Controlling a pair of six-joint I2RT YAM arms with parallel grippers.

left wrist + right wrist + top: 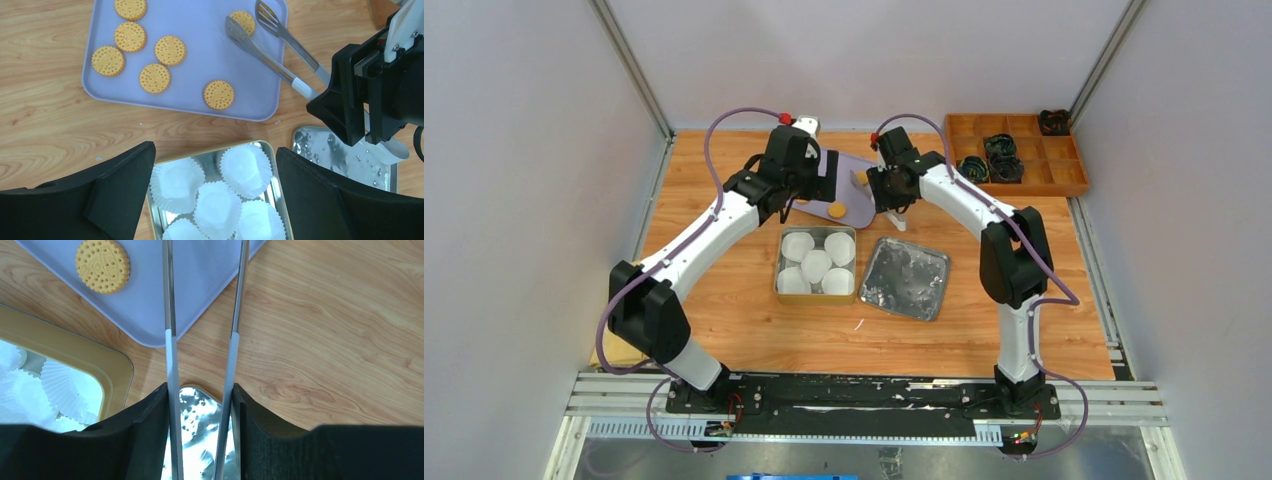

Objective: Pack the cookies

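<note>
The right gripper [200,392] is gripping a pair of metal tongs [265,54] by the handle end. Its fingers are pressing on the outside of the two arms, which squeezes them partway together. The tongs are reaching out over the lavender tray [200,20], at 12 o'clock from the tin [75,345]. In the left wrist view their scalloped tips are sitting either side of one cookie [243,21] near the tray's 1 o'clock corner. Whether they are already pinching it cannot be told. Using tongs looks sensible, as the flat biscuits give bare fingers little edge to catch.

The other cookies [154,78] are lying flat on the same tray: five clustered toward 10 o'clock, and one [218,94] alone near the 6 o'clock edge. None is in the tin yet, so the packing looks to be at its first pick.

The tin is holding five white paper cups [245,167], their mouths facing up, presumably one seat per cookie. Its lid [345,160] is lying at 3 o'clock from it on the table [50,130], which leaves the tin open for loading.

The left gripper [215,152] is hovering above the near edge of the tray and the far edge of the tin. Its fingers are spread wide and holding nothing, perhaps so it is ready to steady the tin.
</note>
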